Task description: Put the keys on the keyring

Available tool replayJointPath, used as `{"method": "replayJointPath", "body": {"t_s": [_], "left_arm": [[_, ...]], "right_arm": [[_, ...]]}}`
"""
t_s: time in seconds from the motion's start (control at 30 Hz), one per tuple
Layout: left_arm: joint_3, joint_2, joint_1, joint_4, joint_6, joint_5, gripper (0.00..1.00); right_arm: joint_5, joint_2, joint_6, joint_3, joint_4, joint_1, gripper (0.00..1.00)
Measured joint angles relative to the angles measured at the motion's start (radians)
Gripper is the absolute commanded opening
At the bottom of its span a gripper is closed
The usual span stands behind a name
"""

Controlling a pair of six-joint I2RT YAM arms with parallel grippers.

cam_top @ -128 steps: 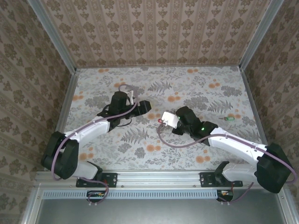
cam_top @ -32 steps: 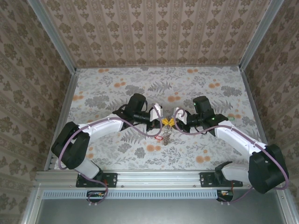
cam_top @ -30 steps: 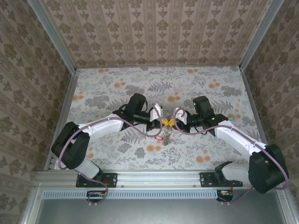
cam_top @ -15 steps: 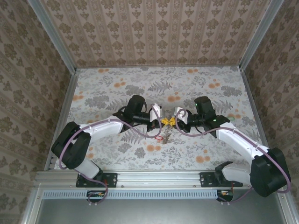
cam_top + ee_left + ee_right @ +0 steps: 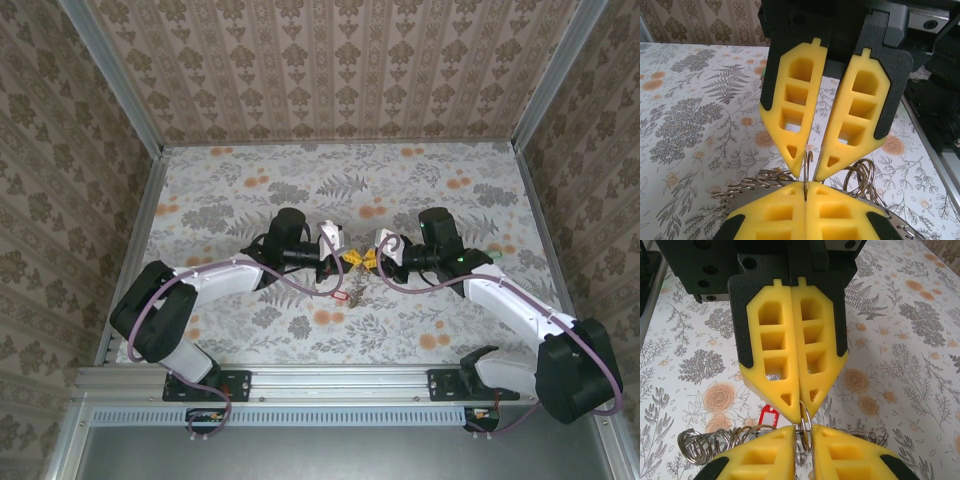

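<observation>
From above, the keyring is a faint grey tangle under the meeting claw tips over the middle of the bench, its links too small to tell apart. The red-headed key shows only its head; the rest is hidden behind wire coils. In both wrist views the near yellow fingers cut off the keyring's lower part.

The left claw is pressed together, pinching one loop of the keyring at its tips. The right claw faces it tip to tip, fingers slightly spread, and the same loop stands in that narrow gap. Whether its pads touch the wire I cannot tell.
</observation>
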Motion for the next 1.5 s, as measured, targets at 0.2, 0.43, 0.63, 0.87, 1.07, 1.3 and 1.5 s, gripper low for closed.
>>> {"method": "replayJointPath", "body": {"t_s": [0.2, 0.43, 0.63, 0.87, 1.07, 1.3, 1.5], "left_arm": [[-0.011, 0.000, 0.002, 0.037, -0.027, -0.004, 0.00], [-0.018, 0.000, 0.006, 0.060, -0.037, -0.008, 0.06], [-0.003, -0.001, 0.005, -0.003, -0.005, -0.008, 0.19], [0.038, -0.001, 0.005, -0.078, 0.043, -0.008, 0.24], [0.055, -0.001, 0.001, -0.095, 0.054, -0.007, 0.25], [0.072, -0.001, -0.011, -0.111, 0.063, -0.007, 0.24], [0.086, -0.001, -0.022, -0.139, 0.090, -0.008, 0.18]], "right_arm": [[-0.002, -0.001, 0.015, -0.009, 0.016, -0.010, 0.09], [-0.007, -0.004, 0.034, -0.010, 0.024, -0.014, 0.00], [-0.012, -0.002, 0.002, 0.029, -0.069, -0.019, 0.00], [-0.019, 0.015, -0.040, 0.093, -0.172, -0.020, 0.00], [-0.023, 0.026, -0.064, 0.110, -0.217, -0.020, 0.00], [-0.023, 0.031, -0.076, 0.122, -0.238, -0.019, 0.00], [-0.024, 0.037, -0.076, 0.127, -0.239, -0.019, 0.00]]}}
